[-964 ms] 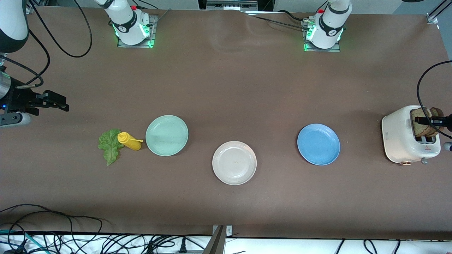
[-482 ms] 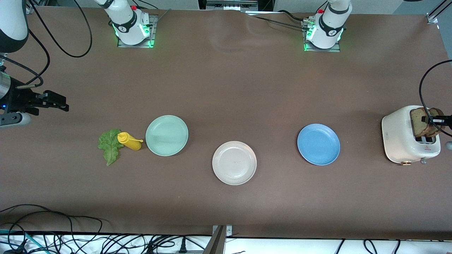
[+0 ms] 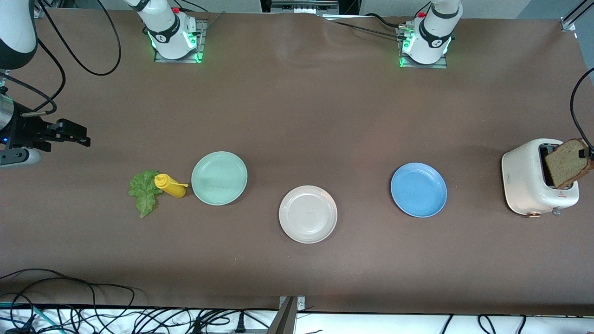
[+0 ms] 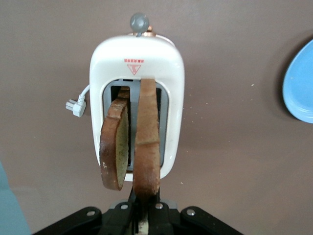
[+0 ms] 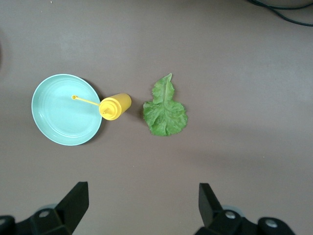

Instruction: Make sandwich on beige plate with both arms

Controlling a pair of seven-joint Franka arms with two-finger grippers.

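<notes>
left end effector (image 4: 142,215) over toaster (image 3: 529,183), pinching a bread slice (image 3: 567,162) | risk: second slice (image 4: 115,147) leans close beside it, may drag out and drop to tabletop | beige plate (image 3: 307,214) bare, nearest camera | lettuce (image 3: 145,191) by bottle (image 3: 170,185) | right end effector (image 3: 69,133) spread, waiting above tabletop

Bread at the toaster, lettuce on the table, beige plate bare.

One brown bread slice (image 3: 567,163) is up in the air over the white toaster (image 3: 529,178), tilted, held by the left gripper (image 4: 142,215). The second slice (image 4: 115,144) leans in the slot, maybe only partly in. The green lettuce leaf (image 3: 144,190) lies flat by the right arm's end. The round beige plate (image 3: 308,214) sits mid-table with nothing on it.
</notes>
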